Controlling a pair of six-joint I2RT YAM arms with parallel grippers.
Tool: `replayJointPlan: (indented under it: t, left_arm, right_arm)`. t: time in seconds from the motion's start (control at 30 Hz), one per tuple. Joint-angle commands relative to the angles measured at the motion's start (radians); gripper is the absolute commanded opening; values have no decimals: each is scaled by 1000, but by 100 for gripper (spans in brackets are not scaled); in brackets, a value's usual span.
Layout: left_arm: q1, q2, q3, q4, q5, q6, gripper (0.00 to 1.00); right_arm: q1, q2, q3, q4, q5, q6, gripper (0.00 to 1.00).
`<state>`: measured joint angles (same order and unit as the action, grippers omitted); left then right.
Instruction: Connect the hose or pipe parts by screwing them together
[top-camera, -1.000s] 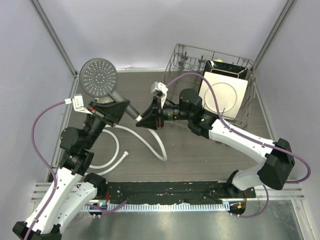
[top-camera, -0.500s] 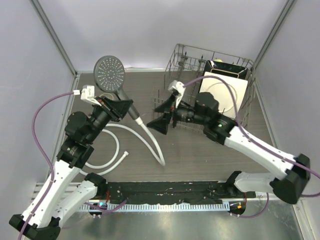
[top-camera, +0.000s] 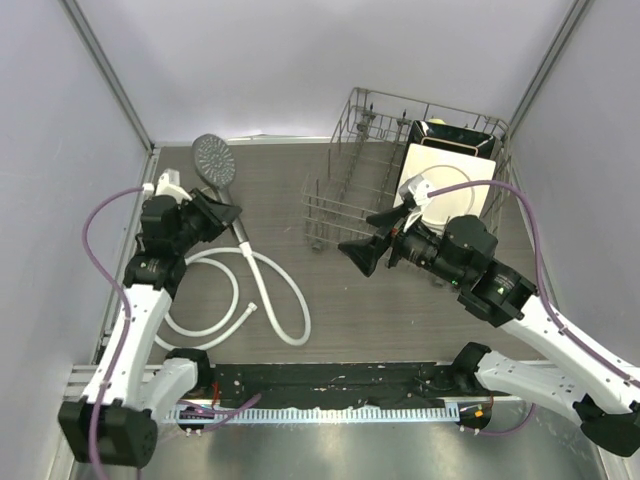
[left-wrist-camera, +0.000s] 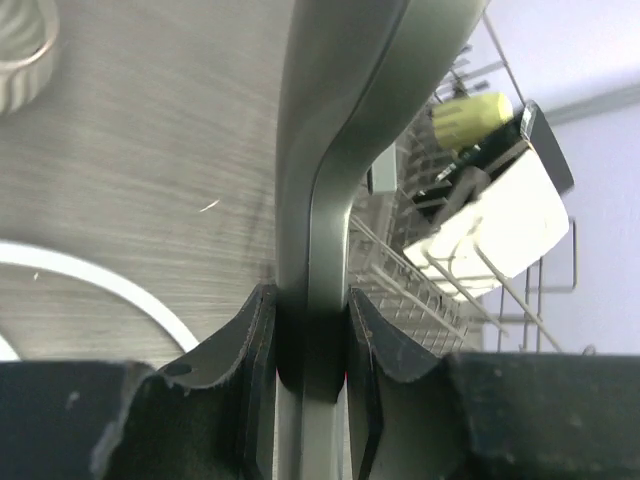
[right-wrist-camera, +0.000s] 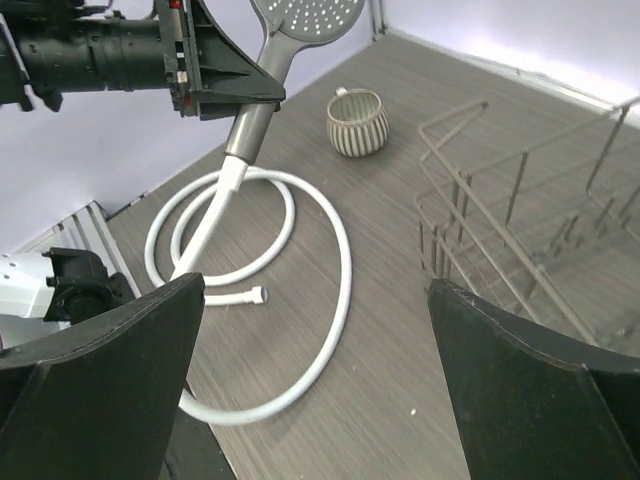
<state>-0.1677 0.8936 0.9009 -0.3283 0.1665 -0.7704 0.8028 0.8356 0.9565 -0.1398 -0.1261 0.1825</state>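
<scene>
The grey shower head (top-camera: 215, 160) is held above the table's back left, its handle (right-wrist-camera: 255, 110) slanting down. My left gripper (top-camera: 226, 216) is shut on that handle (left-wrist-camera: 312, 330), both pads pressed against it. The white hose (top-camera: 290, 300) meets the bottom of the handle and loops over the table; its free end nut (right-wrist-camera: 258, 295) lies inside the loops. My right gripper (top-camera: 370, 240) hovers at mid-table, open wide with nothing between its fingers, well to the right of the handle. In its wrist view the right gripper (right-wrist-camera: 315, 390) looks down on the hose (right-wrist-camera: 340, 270).
A small ribbed grey cup (right-wrist-camera: 357, 122) stands behind the hose, near the shower head. A wire dish rack (top-camera: 420, 150) fills the back right, with a white plate (top-camera: 450, 185) in it. Its near wires (right-wrist-camera: 500, 230) are close to my right fingers.
My right gripper has opened, let go at the handle's lower end and drawn back to the right. The left arm has lowered the shower head, dragging the hose along.
</scene>
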Motion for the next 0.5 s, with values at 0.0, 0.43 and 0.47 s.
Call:
replayJointPlan:
  t: [0.0, 0.43, 0.47]
  left_arm:
    - [239, 94, -166, 288, 381, -280, 0]
    - [247, 370, -183, 409, 478, -138, 0]
    - [237, 405, -175, 414, 508, -136, 0]
  right_arm:
    - [-2, -10, -7, -73, 86, 92, 100]
    - [-2, -49, -42, -87, 315, 143, 100]
    - [-4, -44, -44, -81, 310, 144, 100]
